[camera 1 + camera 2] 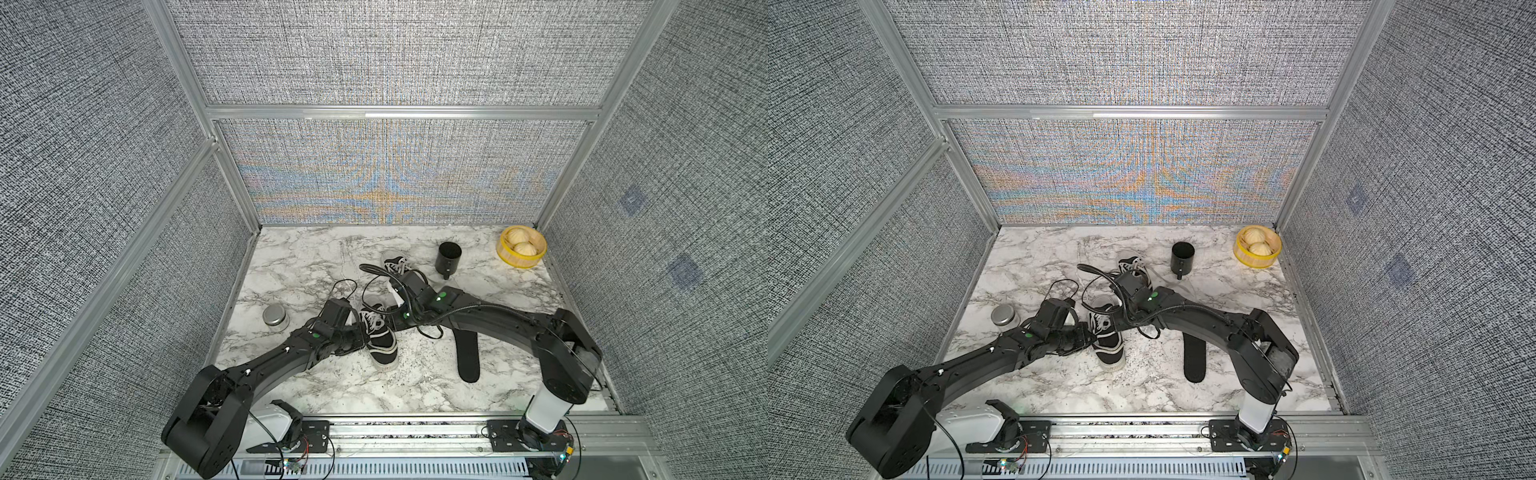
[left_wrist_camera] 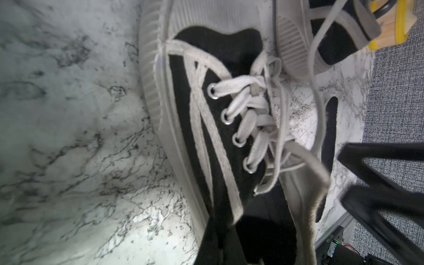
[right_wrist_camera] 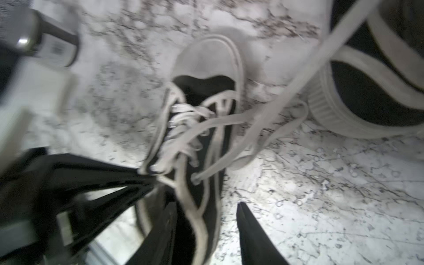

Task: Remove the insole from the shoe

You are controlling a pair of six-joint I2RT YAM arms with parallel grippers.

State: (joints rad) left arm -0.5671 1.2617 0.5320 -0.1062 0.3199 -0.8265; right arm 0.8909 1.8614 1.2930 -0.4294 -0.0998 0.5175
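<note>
Nearest the robot, the shoe (image 1: 380, 343) lies on the marble table (image 1: 316, 257) with its heel toward the near edge and its toe pointing far. The left gripper (image 3: 143, 174) is closed tight on the shoe's left collar, pinning it. The right gripper (image 3: 206, 206) hangs just right of the shoe with its jaws about half apart. They are both in the air outside the shoe, neither one inside the opening. They seem to grip nothing, though the wrist view is blurred.

Just right of the shoe and apart from it, a black insole (image 1: 467, 353) lies flat on the table, so one insole is already out. Whether this shoe holds another is hidden in its dark inside. The arms' posture suggests a pull is being set up, with grasp, lift and set-down left to do.

Farther off, a tin (image 1: 274, 318) sits on the left and a second shoe (image 1: 392, 262) lies beyond. Past them are a black cup (image 1: 449, 257) and a yellow basket (image 1: 515, 261) in the far right corner.
</note>
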